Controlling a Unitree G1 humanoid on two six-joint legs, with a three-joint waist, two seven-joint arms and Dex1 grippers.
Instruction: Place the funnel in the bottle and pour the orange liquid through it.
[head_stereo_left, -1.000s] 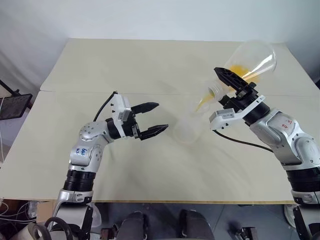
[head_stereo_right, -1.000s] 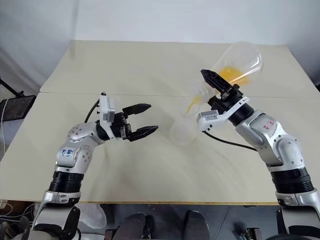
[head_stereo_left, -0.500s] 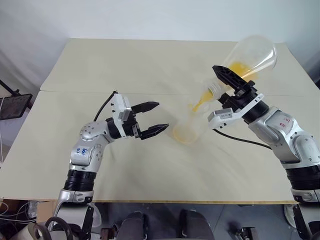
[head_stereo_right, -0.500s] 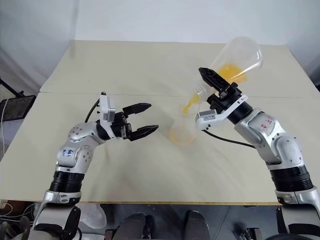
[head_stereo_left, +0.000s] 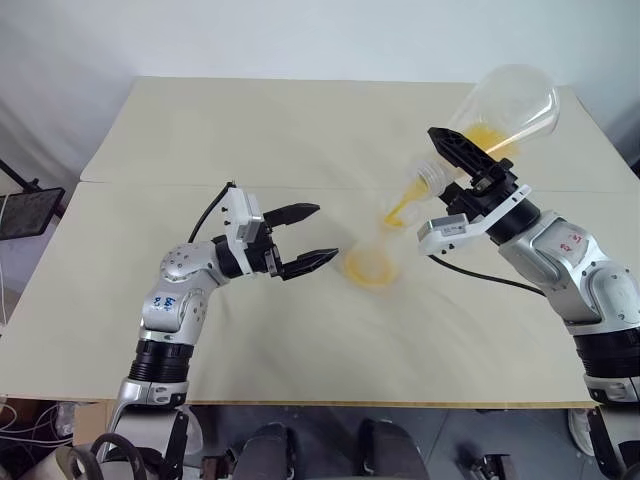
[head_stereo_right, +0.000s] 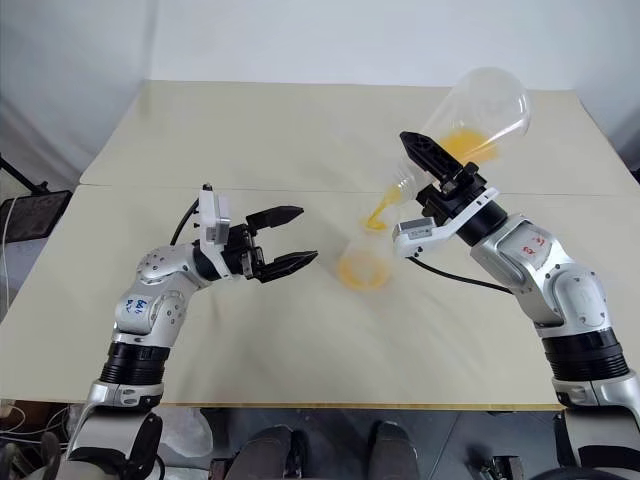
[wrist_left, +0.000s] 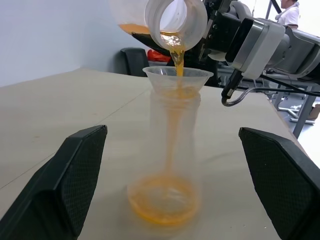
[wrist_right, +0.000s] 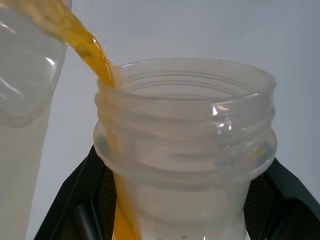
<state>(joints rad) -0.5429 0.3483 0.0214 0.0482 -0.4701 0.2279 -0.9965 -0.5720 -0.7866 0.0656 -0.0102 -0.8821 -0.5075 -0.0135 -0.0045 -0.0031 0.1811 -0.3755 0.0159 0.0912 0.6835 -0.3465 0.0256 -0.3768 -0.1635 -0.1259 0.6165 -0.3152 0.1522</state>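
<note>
The bottle (head_stereo_left: 370, 262) with the funnel (wrist_left: 177, 78) seated in its neck stands mid-table as the 1 obstacle, the tilted flask (head_stereo_left: 497, 118) overhanging it from the right, while the table (head_stereo_left: 250, 130) around it lies open.

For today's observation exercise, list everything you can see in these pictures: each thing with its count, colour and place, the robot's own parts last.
table: one, cream, under everything.
bottle: one, clear, upright at the table's middle, between the two grippers.
funnel: one, clear, seated in the bottle's neck.
flask: one, clear, tilted with its mouth over the funnel.
orange liquid: part in the flask, a stream into the funnel, a pool in the bottle's base.
left gripper: black, open, beside the bottle, apart from it.
right gripper: black, shut on the flask's neck.
</note>
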